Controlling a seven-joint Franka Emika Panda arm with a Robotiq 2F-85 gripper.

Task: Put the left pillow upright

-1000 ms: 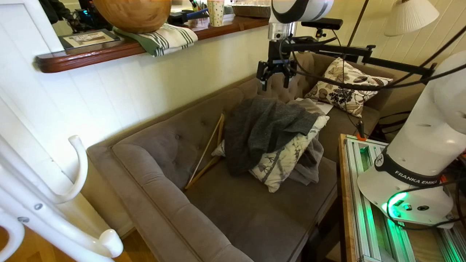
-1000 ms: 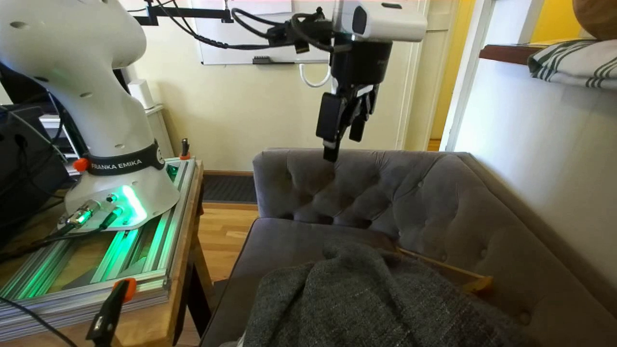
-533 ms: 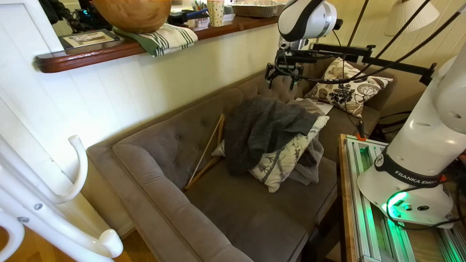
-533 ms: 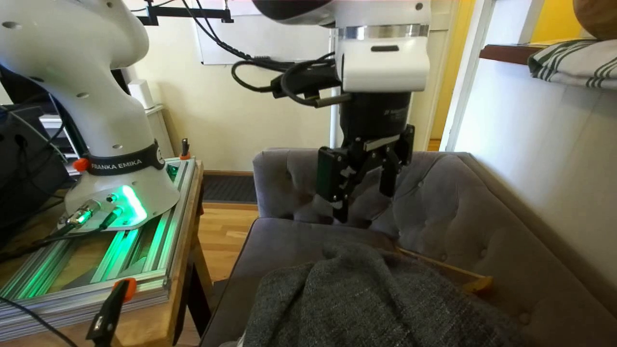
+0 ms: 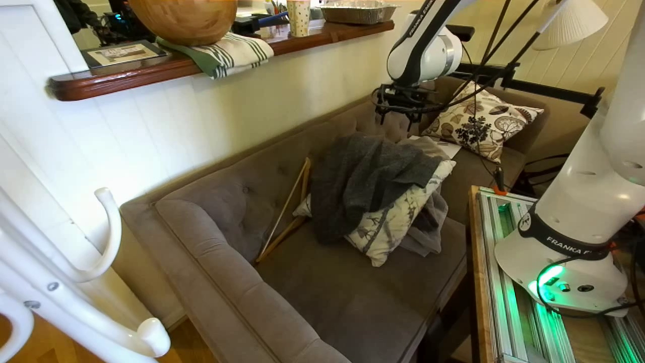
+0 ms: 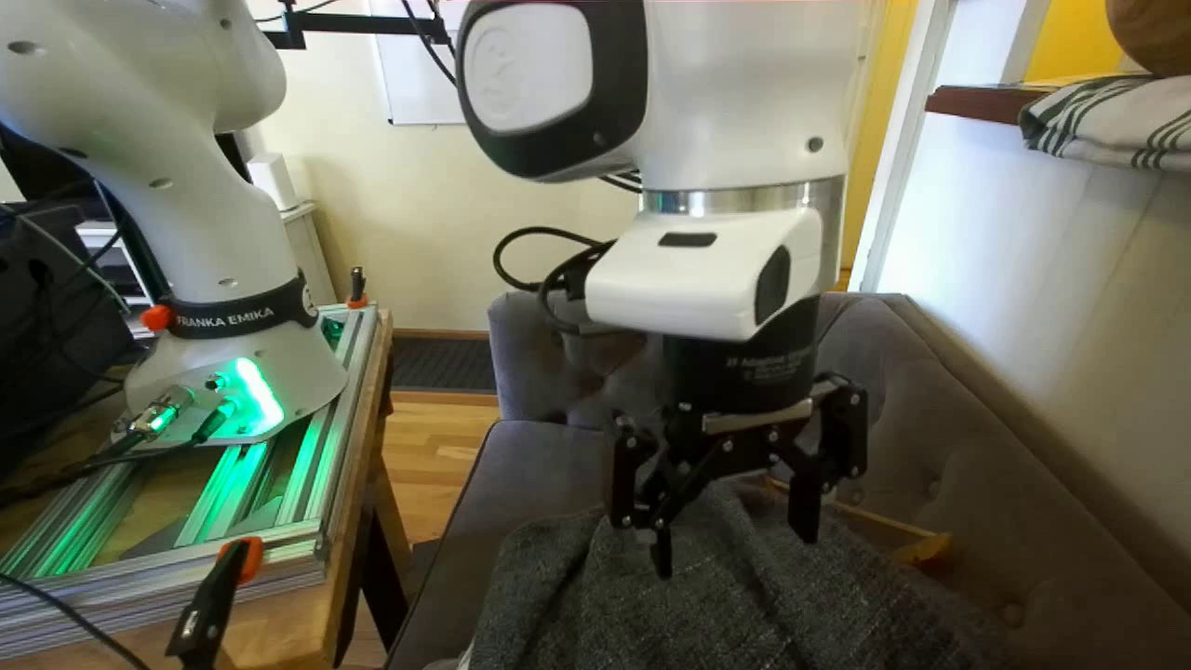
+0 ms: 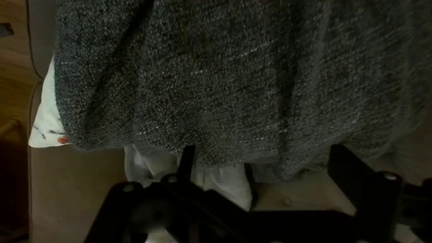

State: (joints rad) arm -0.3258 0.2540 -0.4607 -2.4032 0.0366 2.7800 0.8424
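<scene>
None of the job seemed done: the left pillow [image 5: 385, 233] lay on the couch [image 5: 347, 307], apparently not upright, mostly hidden under a dark grey blanket [image 5: 373, 174]. The fingers [image 6: 804, 507] were parted, gripping nothing, near that blanket's edge. Grasping and raising remained. The blanket stood chiefly in the way; lighter grey cloth [image 5: 428, 231] and a wooden piece [image 6: 916, 547] were close by.

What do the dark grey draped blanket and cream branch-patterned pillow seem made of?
Dark grey draped blanket: coarse, matte woven cloth, perhaps wool, from its flecked, nubby texture. Cream branch-patterned pillow: matte printed fabric, possibly cotton; grey motifs, no gloss.
</scene>
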